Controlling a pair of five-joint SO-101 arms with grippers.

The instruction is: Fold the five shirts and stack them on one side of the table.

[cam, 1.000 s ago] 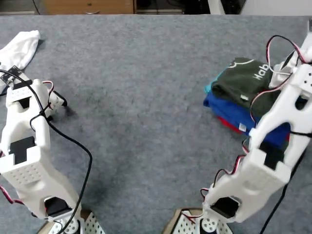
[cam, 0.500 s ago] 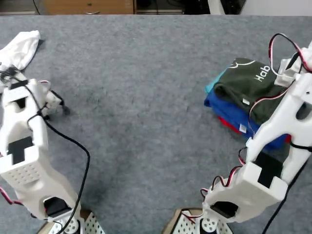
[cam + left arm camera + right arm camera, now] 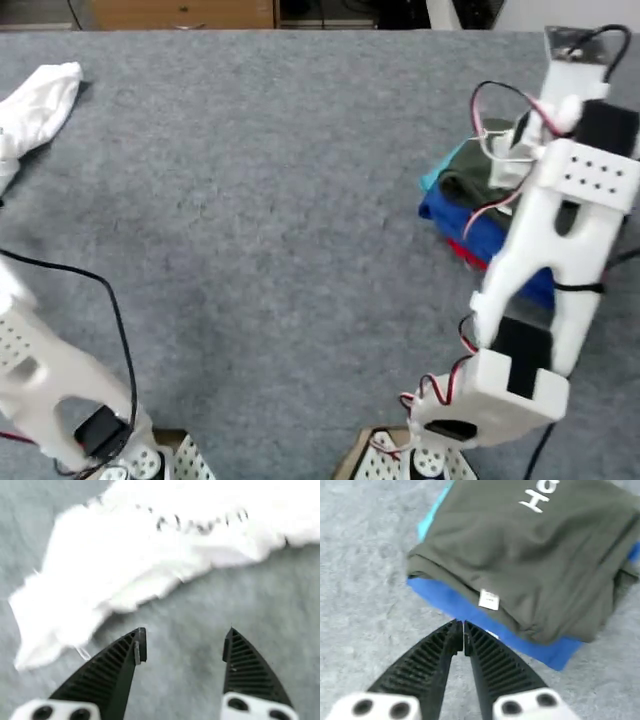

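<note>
A crumpled white shirt (image 3: 42, 92) is seen at the far corner of the grey surface (image 3: 280, 200), on the left arm's side. A stack of folded shirts (image 3: 450, 205) is set on the right side, with a dark green shirt (image 3: 530, 555) on top, a blue shirt (image 3: 455, 607) beneath, and perhaps a red shirt (image 3: 462, 252) lowest. The left claw (image 3: 186, 632) is held spread wide just short of the white shirt. The right claw (image 3: 460, 626) is pressed closed and empty at the stack's edge

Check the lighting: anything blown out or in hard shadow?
Left wrist view: white shirt is washed out, folds barely readable, with a soft shadow under its edge ahead of the open left hand. Right wrist view: even light, dark green shirt shows its folds. High view: no glare on the table.
</note>
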